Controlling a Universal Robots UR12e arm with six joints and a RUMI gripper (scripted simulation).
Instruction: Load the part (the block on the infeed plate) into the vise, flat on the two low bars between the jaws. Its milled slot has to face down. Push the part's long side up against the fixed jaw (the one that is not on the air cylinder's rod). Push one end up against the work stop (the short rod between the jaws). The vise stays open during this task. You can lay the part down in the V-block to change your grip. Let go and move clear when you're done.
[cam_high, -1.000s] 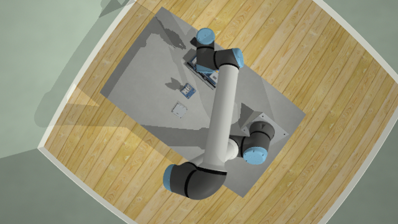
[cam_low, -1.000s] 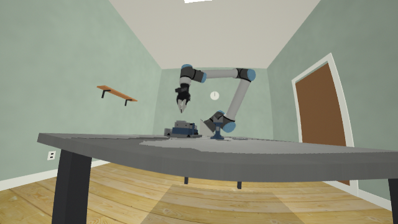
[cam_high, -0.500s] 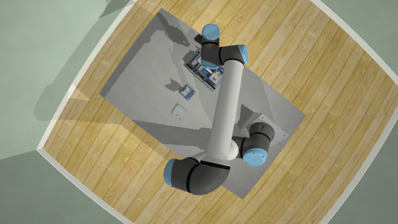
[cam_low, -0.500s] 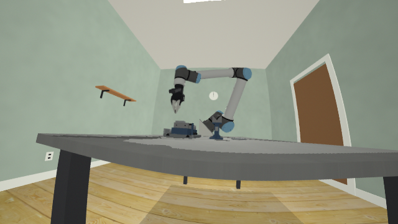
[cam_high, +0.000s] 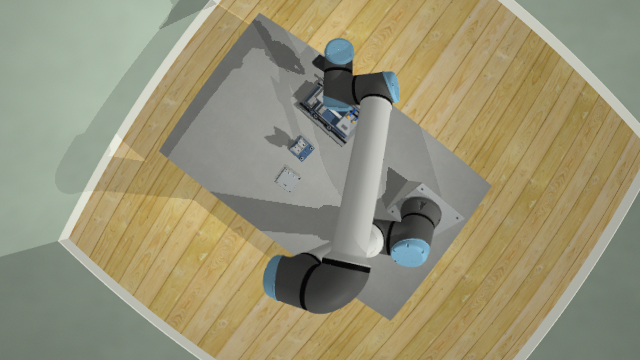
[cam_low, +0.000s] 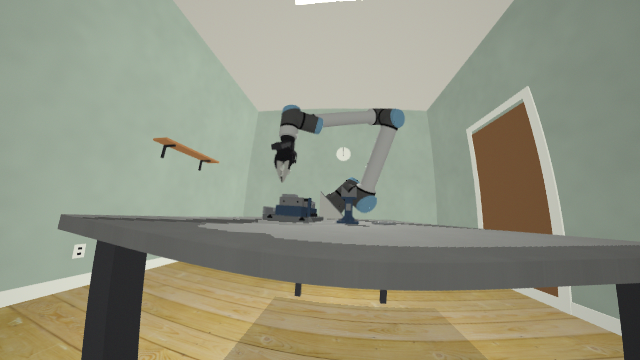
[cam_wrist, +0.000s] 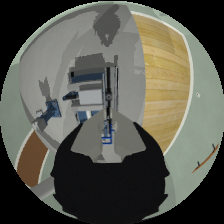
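My gripper (cam_low: 283, 176) (cam_wrist: 108, 108) is shut with nothing between the fingers. It hangs well above the blue and grey vise (cam_high: 324, 114) (cam_low: 292, 206) (cam_wrist: 90, 78); in the overhead view the arm's wrist hides it. A light grey block (cam_wrist: 91, 95) that looks like the part lies in the vise between the jaws; I cannot tell how its slot faces. The infeed plate (cam_high: 288, 179) is bare. The blue V-block (cam_high: 301, 148) (cam_wrist: 51, 109) holds nothing.
The arm's long link (cam_high: 362, 170) crosses the table from its base (cam_high: 415, 220) at the right to the vise. The grey table (cam_low: 320, 250) stands on a wooden floor. A shelf (cam_low: 185, 150) and a door (cam_low: 510, 200) are on the walls.
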